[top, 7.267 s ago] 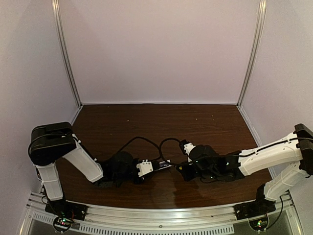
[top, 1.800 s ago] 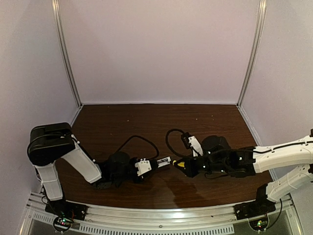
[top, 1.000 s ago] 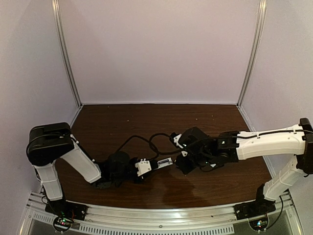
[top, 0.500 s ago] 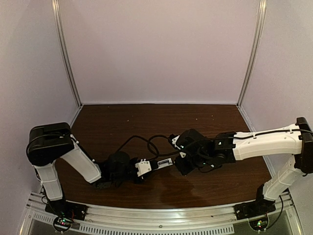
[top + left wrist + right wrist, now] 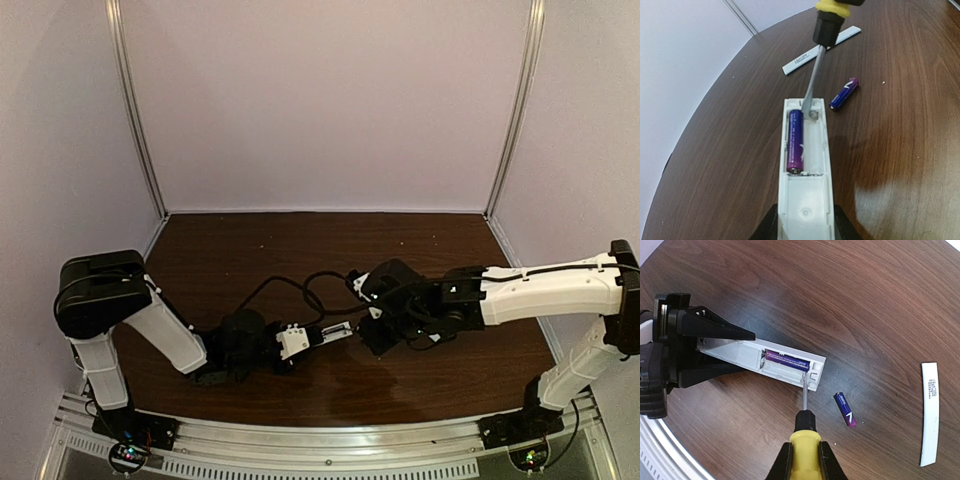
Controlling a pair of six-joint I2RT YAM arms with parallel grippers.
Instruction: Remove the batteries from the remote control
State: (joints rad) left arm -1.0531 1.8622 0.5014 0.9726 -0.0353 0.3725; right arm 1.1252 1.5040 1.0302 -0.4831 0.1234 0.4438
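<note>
left claw (image 5: 805, 226): clenched on the closed end of the remote control (image 5: 805, 200), whose open bay points away from the fingers.
right claw (image 5: 805, 462): grasping the screwdriver (image 5: 804, 436) by its yellow handle, with the blade tip in the bay.
seated battery (image 5: 795, 141): in the bay, just ahead of the left claw.
loose battery (image 5: 844, 94): on the table (image 5: 900, 150), ahead-right of the right claw and apart from the remote control.
cover strip (image 5: 821, 51): flat on the table, beyond the loose battery.

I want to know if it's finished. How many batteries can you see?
2. One battery sits inside the remote control, in its open compartment by the screwdriver tip; the other battery lies loose on the table beside it.
</note>
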